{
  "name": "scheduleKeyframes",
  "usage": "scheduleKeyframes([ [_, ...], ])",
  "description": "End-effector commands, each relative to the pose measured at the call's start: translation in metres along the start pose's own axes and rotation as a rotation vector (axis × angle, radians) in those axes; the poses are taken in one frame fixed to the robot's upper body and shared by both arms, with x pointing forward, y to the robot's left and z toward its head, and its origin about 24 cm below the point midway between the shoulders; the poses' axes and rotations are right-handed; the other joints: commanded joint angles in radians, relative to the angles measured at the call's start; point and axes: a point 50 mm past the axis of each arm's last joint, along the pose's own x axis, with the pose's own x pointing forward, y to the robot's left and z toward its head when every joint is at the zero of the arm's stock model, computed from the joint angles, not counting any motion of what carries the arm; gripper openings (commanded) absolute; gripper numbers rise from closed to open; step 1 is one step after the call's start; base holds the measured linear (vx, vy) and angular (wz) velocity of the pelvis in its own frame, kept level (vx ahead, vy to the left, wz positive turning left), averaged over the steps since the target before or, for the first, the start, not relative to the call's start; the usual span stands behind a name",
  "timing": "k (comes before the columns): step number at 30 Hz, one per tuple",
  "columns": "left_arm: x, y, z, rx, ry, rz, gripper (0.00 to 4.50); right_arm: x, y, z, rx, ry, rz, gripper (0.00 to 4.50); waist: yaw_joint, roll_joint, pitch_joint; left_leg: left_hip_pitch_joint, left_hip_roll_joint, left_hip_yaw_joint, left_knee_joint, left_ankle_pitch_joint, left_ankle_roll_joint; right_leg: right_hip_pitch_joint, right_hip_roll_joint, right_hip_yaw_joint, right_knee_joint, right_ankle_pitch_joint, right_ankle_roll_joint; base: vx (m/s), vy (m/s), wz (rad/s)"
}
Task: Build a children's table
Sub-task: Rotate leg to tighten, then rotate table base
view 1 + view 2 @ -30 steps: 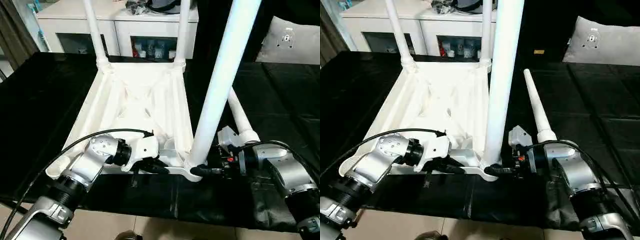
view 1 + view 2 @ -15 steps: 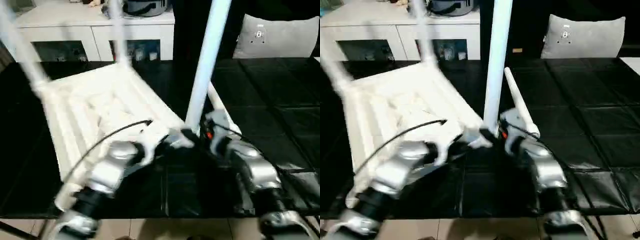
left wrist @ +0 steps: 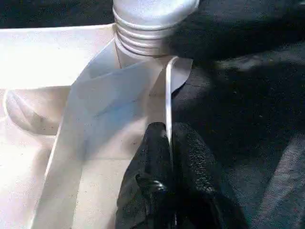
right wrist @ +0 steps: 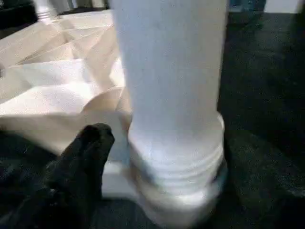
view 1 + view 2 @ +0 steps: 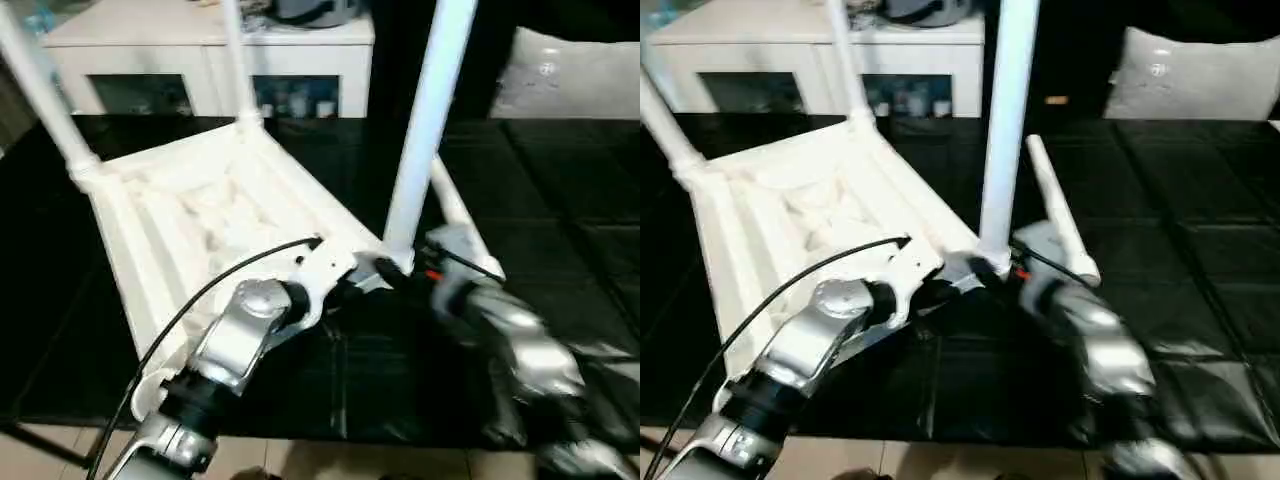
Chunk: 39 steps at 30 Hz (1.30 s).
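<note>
At centre left of the head views, found the children's table top upturned on the black work table, with two legs standing in its far corners. Found a third leg upright in the near-right socket, at frame centre. Noted the left gripper clamped on the top's thin rim beside that socket. Saw the right gripper opening at the leg's base. Judged the step as seating the third leg. Judged next: press it fully home, then fetch the loose fourth leg, right of centre.

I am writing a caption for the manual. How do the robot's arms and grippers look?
Both forearms are silver metal with ribbed black collars. A thin black cable loops over the left arm. The left gripper has textured black fingers on a white housing; the right arm carries a small red mark.
</note>
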Motion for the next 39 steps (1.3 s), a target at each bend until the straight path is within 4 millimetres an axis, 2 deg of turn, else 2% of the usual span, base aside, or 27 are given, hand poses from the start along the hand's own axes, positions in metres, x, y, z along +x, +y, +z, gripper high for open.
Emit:
scheduleKeyframes([
  [1, -0.002, 0.010, 0.026, 0.046, -0.112, 0.044, 0.00, -0.009, 0.002, 0.004, 0.021, -0.024, 0.047, 4.30, 0.004, -0.024, -0.066, -0.002, 0.038, -0.014, -0.062, -0.171, 0.094, 0.059, -0.064, 0.039, -0.086, -0.315, -0.144, 0.000, 0.000, 0.00],
  [3, 0.000, 0.011, 0.028, 0.000, -0.129, 0.028, 0.00, -0.018, -0.001, 0.005, 0.039, -0.038, 0.040, 4.41, 0.001, -0.022, -0.067, 0.000, 0.040, -0.014, -0.062, -0.169, 0.096, 0.058, -0.064, 0.039, -0.087, -0.317, -0.147, 0.000, 0.000, 0.00],
  [4, 0.000, 0.010, 0.030, -0.047, -0.147, 0.004, 0.43, -0.023, -0.003, 0.005, 0.042, -0.050, 0.027, 4.50, -0.001, -0.025, -0.066, -0.003, 0.040, -0.015, -0.063, -0.167, 0.095, 0.058, -0.065, 0.037, -0.086, -0.321, -0.155, 0.000, 0.000, 0.00],
  [7, 0.000, 0.010, 0.032, -0.057, -0.160, -0.001, 0.64, -0.026, -0.003, 0.003, 0.041, -0.042, 0.017, 4.50, 0.000, -0.024, -0.066, 0.000, 0.040, -0.013, -0.060, -0.174, 0.094, 0.054, -0.067, 0.037, -0.091, -0.341, -0.164, 0.000, 0.000, 0.00],
  [8, 0.000, 0.010, 0.033, -0.042, -0.169, 0.007, 0.64, -0.027, -0.002, 0.001, 0.043, -0.016, 0.010, 4.50, -0.001, -0.027, -0.065, 0.001, 0.042, -0.014, -0.062, -0.183, 0.095, 0.053, -0.065, 0.036, -0.091, -0.348, -0.162, 0.000, 0.000, 0.00],
  [10, -0.003, 0.010, 0.034, -0.033, -0.191, 0.003, 0.97, -0.024, 0.001, -0.002, 0.033, 0.006, 0.013, 4.50, -0.001, -0.028, -0.064, 0.000, 0.042, -0.016, -0.063, -0.184, 0.097, 0.054, -0.065, 0.036, -0.091, -0.353, -0.154, 0.000, 0.000, 0.00],
  [12, -0.006, 0.011, 0.036, -0.023, -0.222, 0.009, 0.97, -0.021, 0.003, 0.000, 0.035, -0.005, 0.015, 4.50, -0.006, -0.031, -0.063, -0.003, 0.040, -0.015, -0.063, -0.188, 0.093, 0.054, -0.067, 0.036, -0.093, -0.376, -0.143, 0.000, 0.000, 0.00],
  [14, -0.012, 0.017, 0.038, -0.059, -0.241, 0.041, 0.97, -0.017, 0.008, 0.002, 0.039, -0.016, 0.030, 4.50, -0.008, -0.029, -0.062, -0.003, 0.039, -0.015, -0.063, -0.188, 0.088, 0.054, -0.068, 0.036, -0.093, -0.392, -0.139, 0.000, 0.000, 0.00],
  [17, -0.035, 0.040, 0.037, -0.040, -0.216, 0.163, 0.97, -0.008, 0.017, 0.004, 0.028, -0.008, 0.072, 4.50, -0.010, -0.029, -0.064, -0.002, 0.041, -0.017, -0.064, -0.188, 0.084, 0.052, -0.066, 0.035, -0.091, -0.392, -0.135, 0.000, 0.000, 0.00],
  [18, -0.049, 0.053, 0.034, -0.009, -0.180, 0.223, 0.97, -0.005, 0.020, 0.003, 0.020, 0.013, 0.079, 4.50, -0.014, -0.025, -0.062, -0.002, 0.042, -0.019, -0.067, -0.198, 0.075, 0.051, -0.064, 0.034, -0.087, -0.389, -0.135, 0.000, 0.000, 0.00],
  [19, -0.061, 0.063, 0.031, 0.027, -0.146, 0.271, 0.97, -0.002, 0.022, 0.002, 0.004, 0.032, 0.084, 4.50, -0.016, -0.028, -0.061, -0.001, 0.042, -0.019, -0.068, -0.201, 0.074, 0.050, -0.063, 0.034, -0.088, -0.393, -0.134, 0.000, 0.000, 0.00],
  [21, -0.077, 0.074, 0.025, 0.063, -0.092, 0.320, 0.97, 0.002, 0.024, 0.000, -0.006, 0.052, 0.085, 4.50, -0.021, -0.020, -0.061, 0.005, 0.042, -0.020, -0.069, -0.209, 0.059, 0.045, -0.060, 0.036, -0.085, -0.389, -0.134, 0.000, 0.000, 0.00],
  [23, -0.108, 0.094, 0.010, 0.127, 0.059, 0.402, 0.97, 0.008, 0.028, -0.004, -0.009, 0.085, 0.090, 4.50, -0.020, -0.015, -0.061, 0.008, 0.045, -0.021, -0.071, -0.213, 0.050, 0.043, -0.061, 0.039, -0.080, -0.368, -0.143, 0.000, 0.000, 0.00],
  [24, -0.114, 0.097, 0.007, 0.140, 0.089, 0.421, 0.97, 0.009, 0.029, -0.004, -0.014, 0.089, 0.094, 4.50, -0.022, -0.012, -0.060, 0.008, 0.046, -0.021, -0.074, -0.219, 0.045, 0.042, -0.059, 0.040, -0.078, -0.352, -0.148, 0.000, 0.000, 0.00],
  [25, -0.125, 0.103, 0.003, 0.164, 0.148, 0.454, 0.69, 0.011, 0.030, -0.005, -0.015, 0.101, 0.099, 4.50, -0.021, -0.012, -0.060, 0.009, 0.047, -0.022, -0.075, -0.224, 0.041, 0.041, -0.059, 0.040, -0.078, -0.346, -0.150, 0.000, 0.000, 0.00],
  [27, -0.137, 0.109, -0.002, 0.184, 0.210, 0.488, 0.61, 0.012, 0.032, -0.006, -0.015, 0.116, 0.104, 4.50, -0.021, -0.009, -0.060, 0.011, 0.047, -0.022, -0.077, -0.236, 0.031, 0.041, -0.060, 0.043, -0.074, -0.325, -0.160, 0.000, 0.000, 0.00],
  [28, -0.151, 0.114, -0.010, 0.192, 0.297, 0.518, 0.58, 0.013, 0.033, -0.007, -0.012, 0.135, 0.112, 4.50, -0.021, -0.011, -0.058, 0.012, 0.047, -0.022, -0.079, -0.250, 0.025, 0.042, -0.060, 0.043, -0.075, -0.326, -0.164, 0.000, 0.000, 0.00],
  [30, -0.169, 0.117, -0.022, 0.173, 0.414, 0.532, 0.49, 0.015, 0.035, -0.008, -0.022, 0.157, 0.125, 4.50, -0.020, -0.007, -0.056, 0.013, 0.045, -0.023, -0.081, -0.277, 0.013, 0.040, -0.061, 0.044, -0.072, -0.349, -0.165, 0.000, 0.000, 0.00],
  [33, -0.173, 0.115, -0.032, 0.147, 0.468, 0.512, 0.27, 0.017, 0.036, -0.009, -0.033, 0.167, 0.122, 4.50, -0.019, -0.004, -0.055, 0.021, 0.046, -0.023, -0.081, -0.307, -0.004, 0.035, -0.066, 0.047, -0.080, -0.384, -0.163, 0.000, 0.000, 0.00],
  [34, -0.174, 0.110, -0.043, 0.137, 0.538, 0.478, 0.11, 0.019, 0.035, -0.010, -0.034, 0.175, 0.112, 4.50, -0.015, 0.003, -0.054, 0.023, 0.048, -0.024, -0.081, -0.314, -0.009, 0.032, -0.066, 0.049, -0.079, -0.382, -0.166, 0.000, 0.000, 0.00],
  [35, -0.174, 0.110, -0.043, 0.137, 0.538, 0.478, 0.05, 0.019, 0.035, -0.010, -0.034, 0.175, 0.112, 4.50, -0.016, 0.000, -0.053, 0.020, 0.047, -0.024, -0.084, -0.328, -0.013, 0.033, -0.065, 0.049, -0.081, -0.385, -0.166, 0.000, 0.000, 0.00],
  [36, -0.175, 0.107, -0.049, 0.140, 0.589, 0.462, 0.05, 0.020, 0.035, -0.011, -0.032, 0.177, 0.106, 4.50, -0.014, 0.000, -0.054, 0.024, 0.048, -0.024, -0.083, -0.332, -0.015, 0.032, -0.065, 0.050, -0.081, -0.383, -0.165, 0.000, 0.000, 0.00],
  [37, -0.177, 0.106, -0.052, 0.144, 0.621, 0.452, 0.05, 0.021, 0.035, -0.010, -0.034, 0.176, 0.104, 4.50, -0.013, 0.000, -0.055, 0.020, 0.047, -0.025, -0.085, -0.329, -0.016, 0.035, -0.065, 0.050, -0.078, -0.366, -0.166, 0.000, 0.000, 0.00],
  [38, -0.177, 0.105, -0.052, 0.149, 0.633, 0.452, 0.05, 0.022, 0.036, -0.010, -0.034, 0.176, 0.104, 4.50, -0.011, 0.003, -0.056, 0.021, 0.048, -0.026, -0.085, -0.329, -0.017, 0.035, -0.066, 0.050, -0.077, -0.360, -0.167, 0.000, 0.000, 0.00],
  [39, -0.178, 0.105, -0.053, 0.158, 0.645, 0.455, 0.05, 0.022, 0.036, -0.010, -0.034, 0.177, 0.104, 4.50, -0.013, 0.001, -0.055, 0.020, 0.047, -0.026, -0.085, -0.327, -0.017, 0.036, -0.065, 0.050, -0.077, -0.352, -0.169, 0.000, 0.000, 0.00],
])
